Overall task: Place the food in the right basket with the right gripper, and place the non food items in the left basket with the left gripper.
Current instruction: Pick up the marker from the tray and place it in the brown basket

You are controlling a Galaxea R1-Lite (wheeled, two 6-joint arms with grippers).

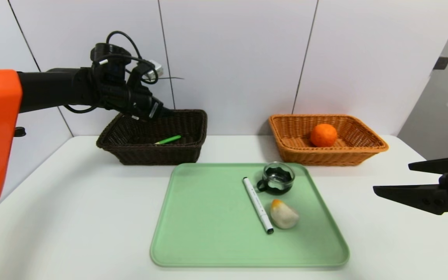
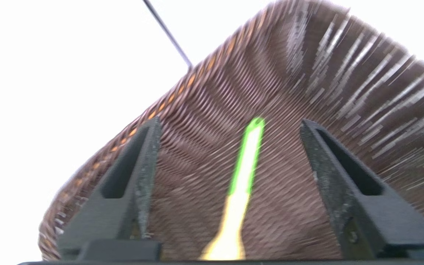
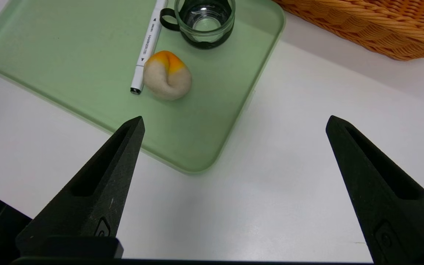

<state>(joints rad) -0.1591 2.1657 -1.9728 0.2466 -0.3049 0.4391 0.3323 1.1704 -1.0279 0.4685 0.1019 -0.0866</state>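
Head view. White surface (image 1: 72,217) with a pale green tray (image 1: 208,233) at lower centre. On the tray: a white marker (image 1: 258,205) lying at a slant, a small glass cup (image 1: 277,178) with a dark handle just beside the marker's upper end, and a white-and-orange bun-shaped food item (image 1: 283,214) touching or nearly touching the marker's lower end. Dark brown basket (image 1: 154,149) at centre left, holding a green pen (image 1: 168,140) on its floor. Orange wicker basket (image 1: 358,149) at centre right, holding an orange (image 1: 323,135). Left claw (image 1: 161,111) at upper left, over the dark basket's back rim; its fingers are not clear from here. Right claw (image 1: 393,179) at the right edge, off the tray's right side, above the bare surface — fingers spread, nothing between them.

Left wrist view. Blurred. Left claw (image 2: 230,129) with both fingers (image 2: 138,173) spread wide, nothing pinched. Between them in the picture, apart from both fingers, lies the green pen (image 2: 247,158) on the weave of the dark brown basket (image 2: 307,73), which fills the centre and right of the frame.

Right wrist view. Right claw (image 3: 234,123) in the lower half, fingers (image 3: 112,162) spread wide and empty over the white surface (image 3: 289,165). Upper left: pale green tray (image 3: 68,48) carrying the white marker (image 3: 146,48), the bun-shaped food item (image 3: 167,75) against the marker's tip end, and the glass cup (image 3: 204,22) at the top edge. Upper right corner — the orange wicker basket (image 3: 363,25).
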